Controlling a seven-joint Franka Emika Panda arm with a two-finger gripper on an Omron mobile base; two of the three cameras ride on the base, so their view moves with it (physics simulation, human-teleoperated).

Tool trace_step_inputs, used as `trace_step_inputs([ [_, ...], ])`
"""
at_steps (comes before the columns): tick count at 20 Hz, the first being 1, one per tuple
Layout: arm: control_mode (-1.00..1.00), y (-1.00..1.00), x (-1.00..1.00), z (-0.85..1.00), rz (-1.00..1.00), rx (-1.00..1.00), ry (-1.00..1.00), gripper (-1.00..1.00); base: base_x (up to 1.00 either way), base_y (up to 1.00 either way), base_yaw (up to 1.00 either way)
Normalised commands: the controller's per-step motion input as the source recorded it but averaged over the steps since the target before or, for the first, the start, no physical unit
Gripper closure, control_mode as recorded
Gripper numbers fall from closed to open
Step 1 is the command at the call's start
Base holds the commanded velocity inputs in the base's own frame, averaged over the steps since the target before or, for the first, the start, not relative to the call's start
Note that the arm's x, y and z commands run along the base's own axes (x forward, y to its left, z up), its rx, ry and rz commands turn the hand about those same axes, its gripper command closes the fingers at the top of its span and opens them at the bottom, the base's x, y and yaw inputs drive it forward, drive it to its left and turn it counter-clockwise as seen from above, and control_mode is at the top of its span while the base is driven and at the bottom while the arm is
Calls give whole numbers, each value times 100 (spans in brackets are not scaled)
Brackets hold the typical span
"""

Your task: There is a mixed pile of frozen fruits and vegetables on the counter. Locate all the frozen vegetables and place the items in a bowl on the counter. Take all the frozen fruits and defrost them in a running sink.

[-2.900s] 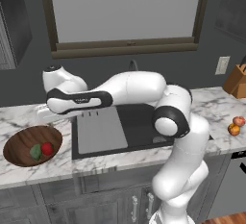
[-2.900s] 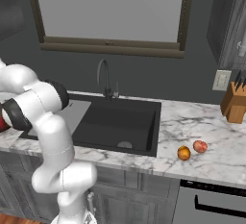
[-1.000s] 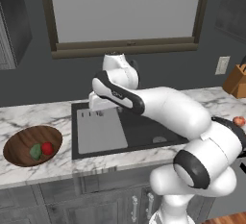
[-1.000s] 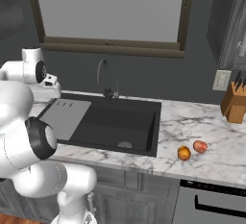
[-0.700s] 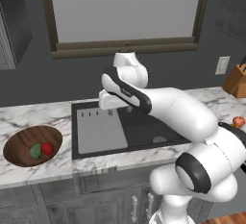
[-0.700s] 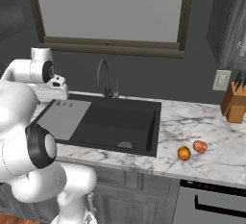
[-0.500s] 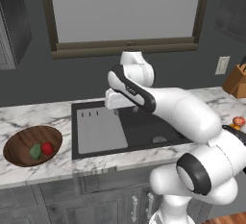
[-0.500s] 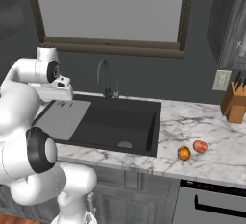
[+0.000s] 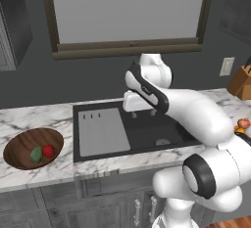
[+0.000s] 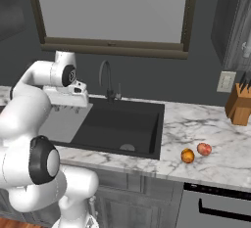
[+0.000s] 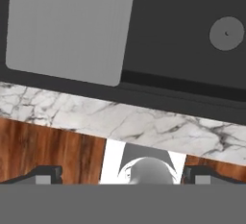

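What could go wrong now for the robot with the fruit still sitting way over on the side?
The open gripper hangs empty over the black sink, far from the orange fruit and pinkish-red fruit on the white marble counter. Both are round, so a clumsy grab might roll them away. Swinging across, the arm could hit the dark curved faucet.

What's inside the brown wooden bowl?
Inside the bowl in the left base view lie a dark green lump and a bright red round item, side by side. Anything smaller is too tiny to tell; the near rim hides a little of the bottom.
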Motion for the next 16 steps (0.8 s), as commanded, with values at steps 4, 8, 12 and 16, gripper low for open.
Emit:
trace_step_inputs([
  [4, -100, -58, 0, -8, -2, 0, 6, -100, 0, 0, 0],
  [8, -100, -59, -6, -9, -4, 0, 6, -100, 0, 0, 0],
  [12, -100, -58, -5, -7, -5, 0, 7, -100, 0, 0, 0],
  [16, -100, -56, -3, -3, -5, 0, 9, -100, 0, 0, 0],
])
